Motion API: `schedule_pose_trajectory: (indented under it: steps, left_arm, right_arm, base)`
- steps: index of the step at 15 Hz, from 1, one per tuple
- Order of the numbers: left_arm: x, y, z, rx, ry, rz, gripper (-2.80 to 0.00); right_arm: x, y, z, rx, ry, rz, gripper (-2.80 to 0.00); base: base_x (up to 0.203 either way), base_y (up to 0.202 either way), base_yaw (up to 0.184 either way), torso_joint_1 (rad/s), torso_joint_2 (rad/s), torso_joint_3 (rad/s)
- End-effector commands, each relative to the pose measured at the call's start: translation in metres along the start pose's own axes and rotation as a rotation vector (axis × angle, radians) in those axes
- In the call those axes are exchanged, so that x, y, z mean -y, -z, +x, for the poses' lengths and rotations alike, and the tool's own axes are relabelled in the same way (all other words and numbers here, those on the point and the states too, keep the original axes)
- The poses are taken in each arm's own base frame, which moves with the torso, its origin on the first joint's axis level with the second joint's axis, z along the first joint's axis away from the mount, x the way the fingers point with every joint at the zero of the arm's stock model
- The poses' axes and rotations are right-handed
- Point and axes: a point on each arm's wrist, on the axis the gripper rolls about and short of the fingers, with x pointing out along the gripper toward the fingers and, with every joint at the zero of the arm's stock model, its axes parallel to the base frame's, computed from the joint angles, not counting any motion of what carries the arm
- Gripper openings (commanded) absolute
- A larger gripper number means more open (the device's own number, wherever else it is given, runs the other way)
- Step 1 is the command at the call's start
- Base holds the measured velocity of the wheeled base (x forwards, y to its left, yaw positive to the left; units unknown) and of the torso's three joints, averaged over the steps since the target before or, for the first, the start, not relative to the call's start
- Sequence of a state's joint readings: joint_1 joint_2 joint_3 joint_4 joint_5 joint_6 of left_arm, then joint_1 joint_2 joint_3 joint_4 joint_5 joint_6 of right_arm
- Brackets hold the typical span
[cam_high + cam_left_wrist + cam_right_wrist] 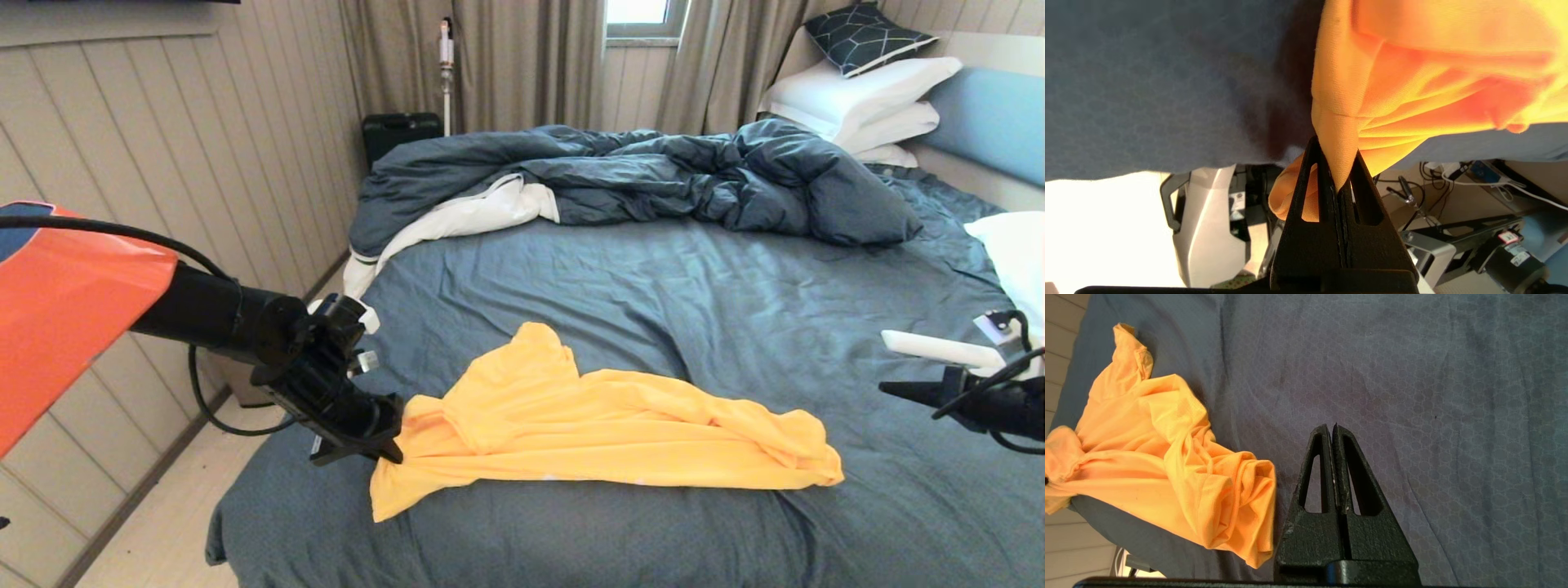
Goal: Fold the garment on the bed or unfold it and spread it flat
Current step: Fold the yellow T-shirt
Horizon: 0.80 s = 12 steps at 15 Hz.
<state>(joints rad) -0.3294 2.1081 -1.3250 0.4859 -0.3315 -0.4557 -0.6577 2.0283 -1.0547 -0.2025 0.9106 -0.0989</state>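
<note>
The bed (653, 278) is the biggest thing here. It has a slate-blue sheet that fills most of the room in the head view. At its far side lies a rumpled dark blue duvet (653, 175) with a bit of its white underside turned up. White pillows (865, 102) are stacked in the far right corner by the light blue headboard (992, 118), and a dark patterned cushion (865, 37) sits on top of them.

The garment (588, 425) is a bright yellow-orange T-shirt. It lies on the near part of the bed, toward the left edge. It is bunched and wrinkled, stretched in a long heap from left to right, with one part poking up toward the duvet.

The left gripper (388, 433) is at the left end of the garment, close to the bed's left edge. Its jaws are pressed together on a fold of the yellow cloth. In the left wrist view the cloth (1337, 147) goes right down between the two black fingers (1310, 175).

The right gripper (894, 390) is at the right side of the bed, well apart from the garment. Its jaws are pressed together and hold nothing. It hangs over bare sheet (1412, 375).
</note>
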Motion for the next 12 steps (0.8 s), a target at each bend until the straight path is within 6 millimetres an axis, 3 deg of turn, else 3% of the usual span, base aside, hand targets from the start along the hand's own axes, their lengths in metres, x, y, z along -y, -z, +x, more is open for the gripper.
schedule_pose_trajectory:
  steps: [1,4,5,12]
  left_arm:
    - [-0.001,0.001,0.001,-0.005,-0.001,-0.006,-2.8]
    - [0.001,-0.004,0.002,0.029,0.022,0.023,-2.8]
    - [0.002,-0.003,0.002,0.029,0.032,0.036,0.0]
    - [0.019,-0.004,-0.046,0.168,0.105,0.099,0.0]
  right_arm:
    - [0.0,0.0,0.0,0.001,-0.005,-0.001,-2.8]
    - [0.0,0.0,0.0,0.001,-0.005,-0.001,-2.8]
    - [0.0,0.0,0.0,0.002,-0.005,-0.002,-2.8]
    - [0.0,-0.001,0.0,0.002,-0.005,-0.004,-2.8]
  base:
    - [0.0,0.0,0.0,0.0,0.0,0.0]
    - [0.0,0.0,0.0,0.0,0.0,0.0]
    - [0.0,0.0,0.0,0.0,0.0,0.0]
    - [0.0,0.0,0.0,0.0,0.0,0.0]
